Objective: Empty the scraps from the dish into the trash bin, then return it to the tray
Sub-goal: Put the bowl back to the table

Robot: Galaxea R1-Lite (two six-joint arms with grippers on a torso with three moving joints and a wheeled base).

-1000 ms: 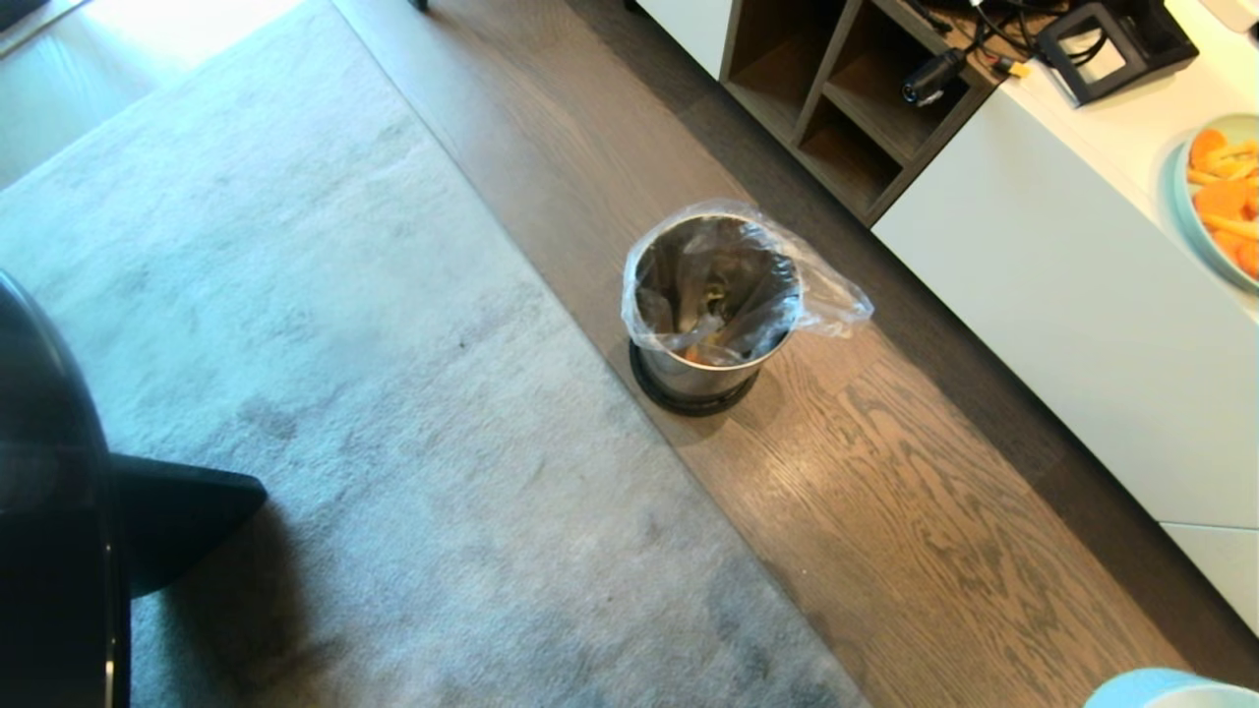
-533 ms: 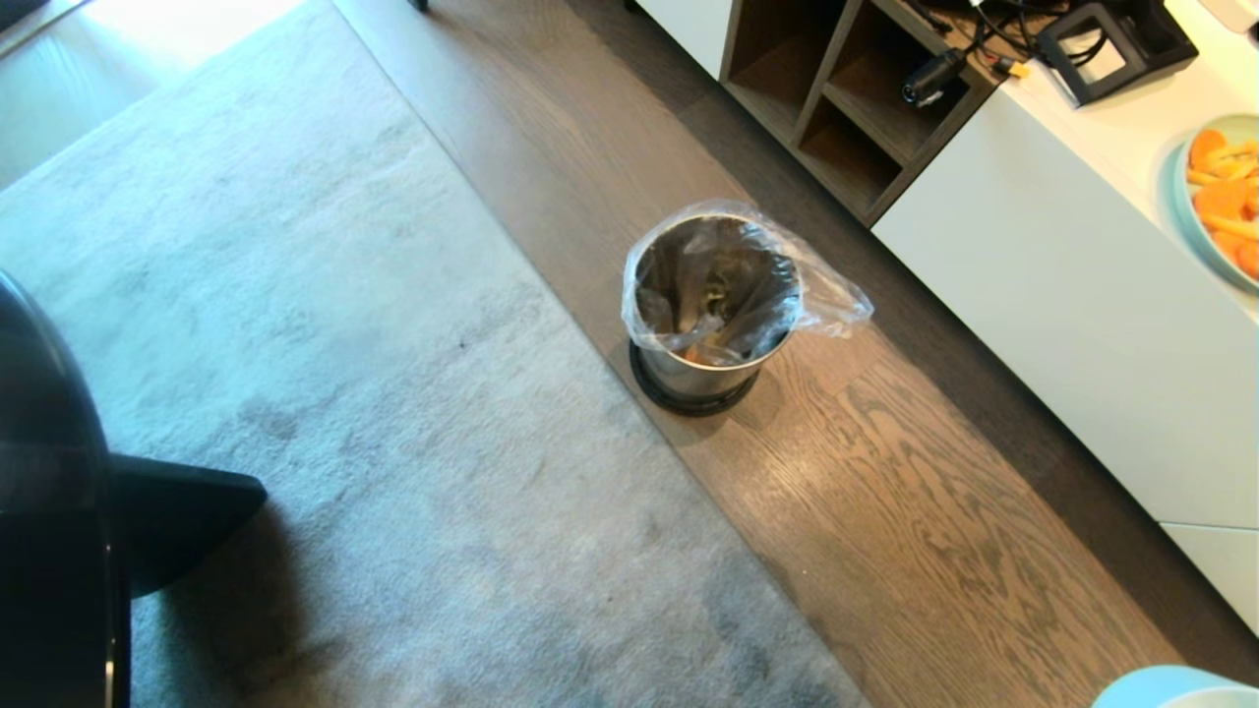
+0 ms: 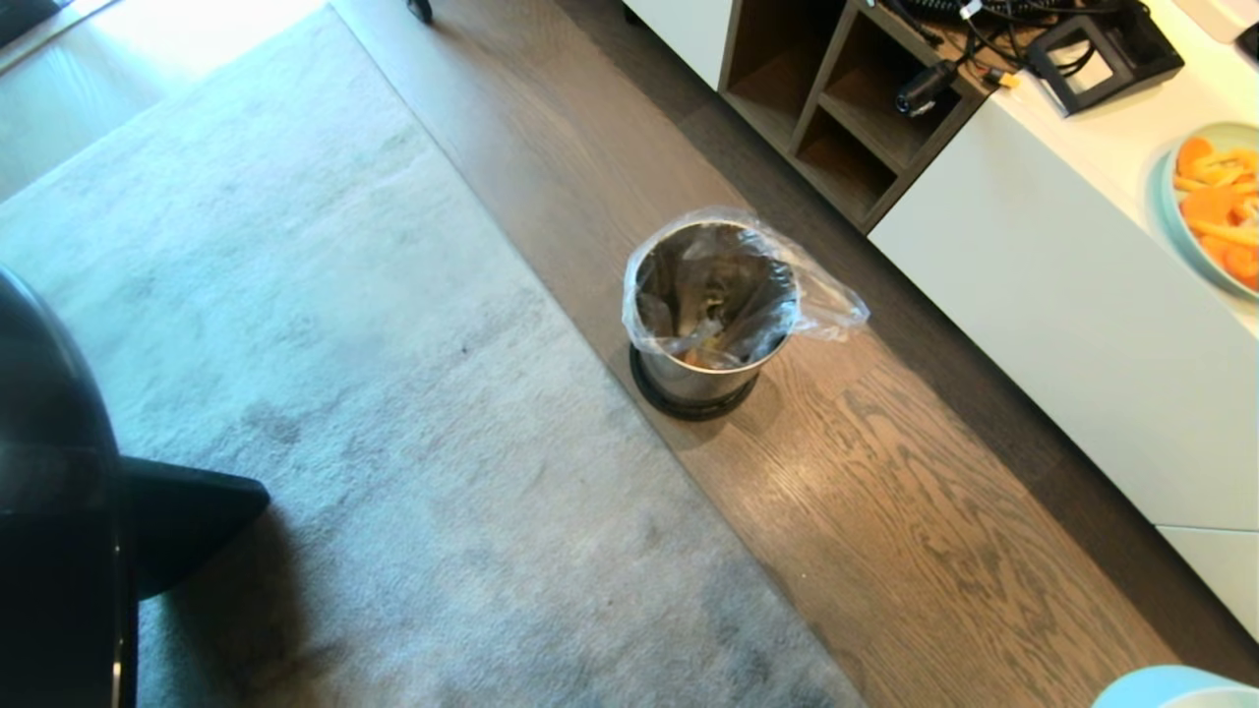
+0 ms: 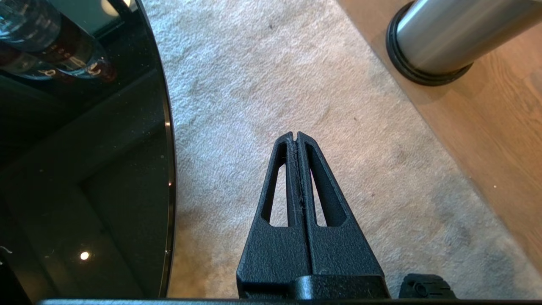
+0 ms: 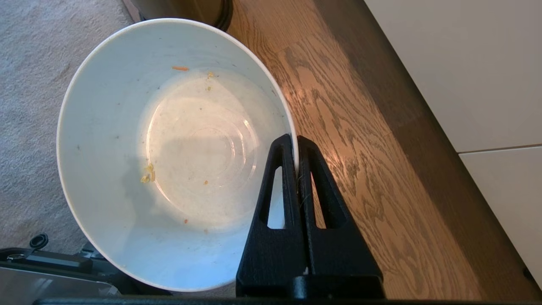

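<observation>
The right hand (image 5: pixel 297 140) is clamped on the rim of the bowl (image 5: pixel 169 152), one finger inside the wall and one outside. The bowl is held tilted over the wood floor (image 5: pixel 360 169), beside the rug's edge, and is nearly bare: only a few tiny orange and yellow crumbs (image 5: pixel 147 173) cling to its inside. In the head view just a sliver of its rim (image 3: pixel 1175 686) shows at the lower right corner.

The left hand (image 4: pixel 296 136) has its fingers pressed together, holding nothing, and hangs over the grey rug (image 4: pixel 262 84) beside the glossy black desk (image 4: pixel 84 161).

The bin (image 3: pixel 710 315) stands upright on the wood floor right at the rug's edge, its clear liner folded over the rim and bulging out to one side. Orange bits (image 3: pixel 696 356) lie at the bottom of the liner.

To the right runs a white cabinet (image 3: pixel 1062 295) with open wooden cubbies (image 3: pixel 836 88); a pale-green plate of orange slices (image 3: pixel 1215 211) sits on top.
</observation>
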